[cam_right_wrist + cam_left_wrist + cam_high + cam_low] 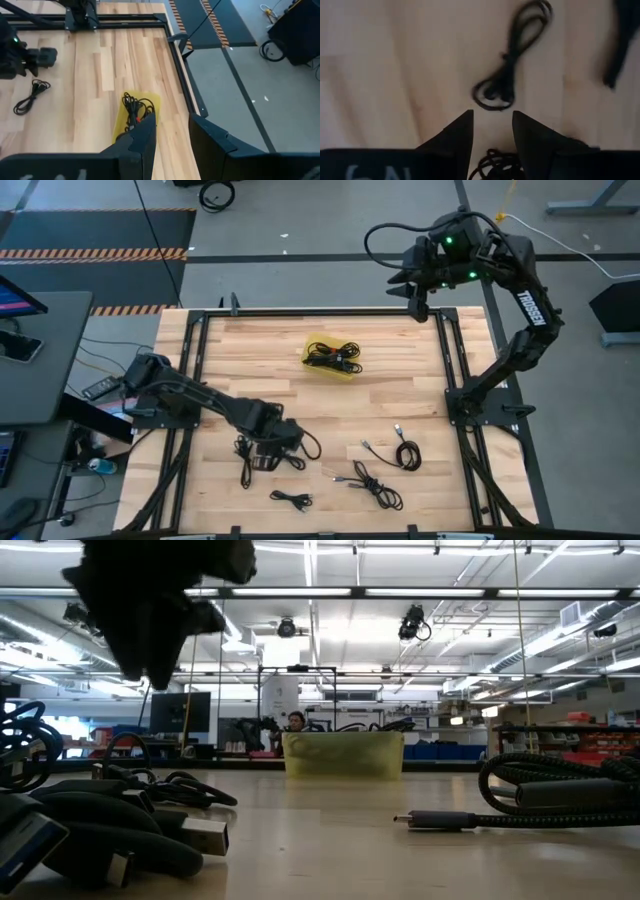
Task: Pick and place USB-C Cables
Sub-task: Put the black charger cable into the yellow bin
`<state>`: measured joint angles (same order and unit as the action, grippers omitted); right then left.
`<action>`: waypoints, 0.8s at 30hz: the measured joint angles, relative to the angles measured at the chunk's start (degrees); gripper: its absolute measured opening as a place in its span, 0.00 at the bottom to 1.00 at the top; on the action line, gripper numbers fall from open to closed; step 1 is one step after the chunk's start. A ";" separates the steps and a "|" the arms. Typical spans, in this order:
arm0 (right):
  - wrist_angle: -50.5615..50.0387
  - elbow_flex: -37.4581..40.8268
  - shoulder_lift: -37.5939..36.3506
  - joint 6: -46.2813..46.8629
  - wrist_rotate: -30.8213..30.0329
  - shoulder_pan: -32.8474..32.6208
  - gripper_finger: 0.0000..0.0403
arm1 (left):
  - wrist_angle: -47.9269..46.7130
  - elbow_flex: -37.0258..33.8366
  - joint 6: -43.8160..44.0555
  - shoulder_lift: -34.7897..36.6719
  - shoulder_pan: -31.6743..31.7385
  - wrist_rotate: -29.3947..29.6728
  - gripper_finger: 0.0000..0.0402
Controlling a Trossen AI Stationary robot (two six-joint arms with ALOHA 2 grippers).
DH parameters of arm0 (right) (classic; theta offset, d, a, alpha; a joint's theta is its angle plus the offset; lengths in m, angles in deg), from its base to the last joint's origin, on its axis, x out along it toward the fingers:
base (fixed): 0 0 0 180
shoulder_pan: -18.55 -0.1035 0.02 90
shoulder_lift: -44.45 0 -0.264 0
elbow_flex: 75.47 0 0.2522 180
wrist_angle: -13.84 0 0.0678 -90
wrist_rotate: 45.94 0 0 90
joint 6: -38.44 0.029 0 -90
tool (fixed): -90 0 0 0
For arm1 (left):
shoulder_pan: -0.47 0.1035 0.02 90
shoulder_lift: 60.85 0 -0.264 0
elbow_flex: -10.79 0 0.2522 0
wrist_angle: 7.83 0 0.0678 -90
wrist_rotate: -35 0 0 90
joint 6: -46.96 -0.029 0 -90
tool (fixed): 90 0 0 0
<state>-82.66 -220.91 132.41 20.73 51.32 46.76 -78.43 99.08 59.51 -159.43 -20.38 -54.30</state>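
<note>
Several black USB-C cables lie loose on the wooden table near its front edge: one [244, 454] and another [293, 461] beside my left gripper [268, 442], others to the right [405, 452] [377, 485]. My left gripper [492, 114] points down, open, and hangs above the table [150, 610]. A coiled cable [495, 167] shows between its fingers, and a looped cable [512, 65] lies just past them. A yellow tray [312, 346] at the table's far middle holds more cables [334, 356]. My right gripper [172, 117] is open, raised over the far right corner [408, 286].
Black frame rails [448, 360] run along the table's left and right sides. In the low view, cable bundles [120, 810] lie close at the left and a thick braided cable with its plug [440, 820] lies at the right. Bare wood [260, 370] lies between the tray and the cables.
</note>
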 joint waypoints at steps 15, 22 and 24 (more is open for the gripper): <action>-0.07 -0.02 -0.65 0.65 -0.07 0.00 0.30 | 16.19 -6.84 -13.60 -1.24 0.12 -5.36 0.35; -0.07 -0.02 -0.67 1.32 0.33 0.00 0.30 | 18.13 -9.16 -20.71 -5.75 0.16 -6.53 0.35; -0.07 -0.02 -0.67 1.70 0.33 0.00 0.30 | 18.83 -9.42 -21.19 -6.93 0.17 -6.64 0.35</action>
<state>-82.73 -220.93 131.74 22.43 51.65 46.76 -59.60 89.66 38.32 -166.36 -20.21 -60.94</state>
